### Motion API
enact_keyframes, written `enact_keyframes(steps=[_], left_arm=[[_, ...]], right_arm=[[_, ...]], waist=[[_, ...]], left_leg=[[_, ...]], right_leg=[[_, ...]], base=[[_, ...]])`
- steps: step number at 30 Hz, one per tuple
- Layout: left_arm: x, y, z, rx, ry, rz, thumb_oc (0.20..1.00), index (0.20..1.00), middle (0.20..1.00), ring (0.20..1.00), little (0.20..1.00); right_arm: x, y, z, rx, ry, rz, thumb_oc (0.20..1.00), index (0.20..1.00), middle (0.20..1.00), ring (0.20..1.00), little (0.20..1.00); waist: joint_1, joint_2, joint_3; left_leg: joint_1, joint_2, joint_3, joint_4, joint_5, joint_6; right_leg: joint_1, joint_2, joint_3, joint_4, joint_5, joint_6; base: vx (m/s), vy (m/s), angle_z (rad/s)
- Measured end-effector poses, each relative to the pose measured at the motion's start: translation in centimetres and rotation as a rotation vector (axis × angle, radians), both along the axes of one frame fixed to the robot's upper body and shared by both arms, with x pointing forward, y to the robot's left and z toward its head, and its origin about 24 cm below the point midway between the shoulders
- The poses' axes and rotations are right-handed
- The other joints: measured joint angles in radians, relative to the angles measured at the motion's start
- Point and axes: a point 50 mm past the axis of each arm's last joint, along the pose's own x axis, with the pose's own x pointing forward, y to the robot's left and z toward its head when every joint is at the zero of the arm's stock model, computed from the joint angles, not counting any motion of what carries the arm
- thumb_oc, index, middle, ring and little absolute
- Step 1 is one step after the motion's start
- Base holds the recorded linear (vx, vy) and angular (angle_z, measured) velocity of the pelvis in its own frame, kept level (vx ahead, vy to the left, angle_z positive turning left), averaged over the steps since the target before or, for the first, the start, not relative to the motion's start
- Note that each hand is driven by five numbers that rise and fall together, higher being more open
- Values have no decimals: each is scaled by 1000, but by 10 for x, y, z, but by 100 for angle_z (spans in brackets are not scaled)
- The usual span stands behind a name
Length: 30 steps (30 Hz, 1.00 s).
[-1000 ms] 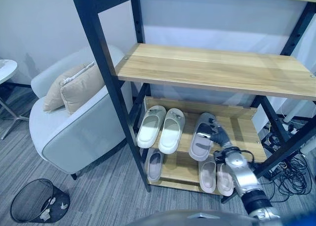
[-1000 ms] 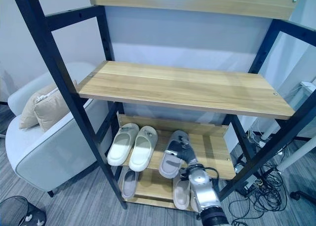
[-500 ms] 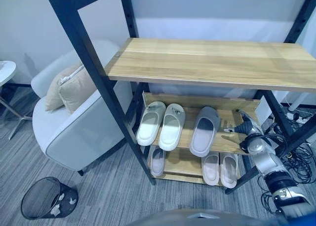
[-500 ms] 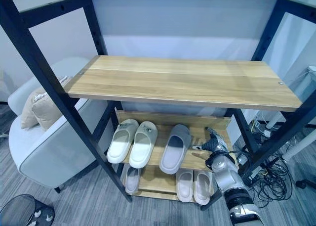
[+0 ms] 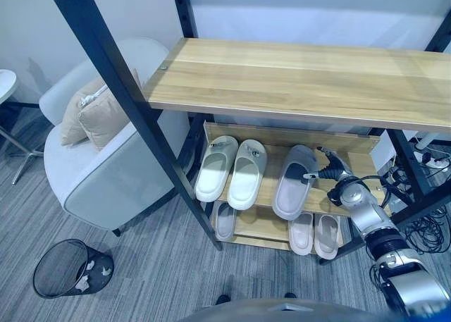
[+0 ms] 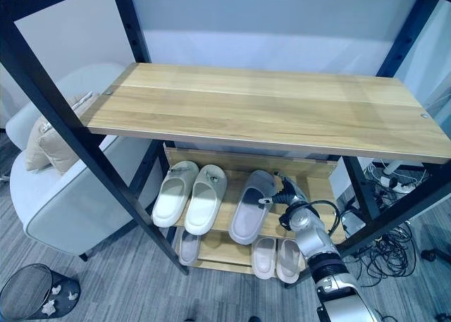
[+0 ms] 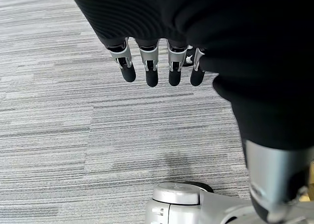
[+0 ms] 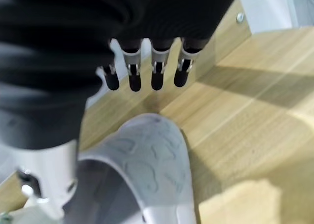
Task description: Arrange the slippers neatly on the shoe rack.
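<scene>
A grey slipper (image 5: 292,184) lies flat on the rack's middle shelf (image 5: 356,168), to the right of a white pair (image 5: 231,170). My right hand (image 5: 330,172) is at the grey slipper's toe end, on its right side. In the right wrist view its fingers (image 8: 157,69) reach out straight over the wood past the slipper's toe (image 8: 144,165), and the hand is open. On the bottom shelf lie one grey slipper (image 5: 224,221) at the left and a pale pair (image 5: 315,234) at the right. My left hand (image 7: 157,62) hangs open above the carpet.
A broad wooden shelf (image 5: 296,82) juts out over the slippers, between black posts (image 5: 127,96). A pale armchair (image 5: 106,174) with cushions (image 5: 99,114) stands left of the rack. A black bin (image 5: 67,265) sits on the carpet. Cables (image 5: 423,227) lie at the right.
The camera has shifted. A second ago my right hand was open at the grey slipper; it swung off to the right, and has come back to the slipper's toe.
</scene>
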Motion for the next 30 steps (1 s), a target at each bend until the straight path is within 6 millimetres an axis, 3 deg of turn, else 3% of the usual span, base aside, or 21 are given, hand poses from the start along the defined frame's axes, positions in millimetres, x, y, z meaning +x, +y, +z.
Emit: enact_keyframes(steps=[10, 23, 24, 26, 30], left_arm=[[1, 1, 0, 2, -8, -1, 1000, 1000, 1000, 1000, 1000], [6, 6, 1, 12, -33, -6, 1000, 1000, 1000, 1000, 1000], [6, 6, 1, 12, -34, -6, 1000, 1000, 1000, 1000, 1000], [6, 6, 1, 12, -36, -5, 1000, 1000, 1000, 1000, 1000], [6, 8, 2, 16, -43, 11, 1000, 1000, 1000, 1000, 1000]], right_arm=[[4, 4, -18, -70, 113, 38, 1000, 1000, 1000, 1000, 1000], [12, 5, -12, -161, 70, 36, 1000, 1000, 1000, 1000, 1000], [12, 5, -12, -162, 70, 35, 580, 580, 580, 580, 580], [13, 5, -12, -166, 69, 37, 200, 200, 200, 200, 200], [18, 7, -5, -204, 37, 33, 200, 200, 200, 200, 200]], waist=[[10, -6, 7], [30, -33, 30], [30, -33, 30], [30, -33, 30], [31, -43, 36]], left_leg=[[-2, -1, -3, 0, 0, 0], [-18, -2, -20, 0, 2, -1], [-18, -2, -21, 0, 2, -1], [-18, -2, -22, 0, 3, -1], [-19, -1, -24, 0, 4, -3]], right_leg=[[0, -1, -4, 0, 0, 0], [-9, -3, -19, 0, 0, 0], [-9, -3, -19, 0, 0, 0], [-9, -3, -19, 0, 0, 0], [-8, -2, -22, 1, 0, 0]], base=[[0, 0, 0], [-7, 11, 3], [0, 0, 0], [0, 0, 0], [-6, 3, 2]])
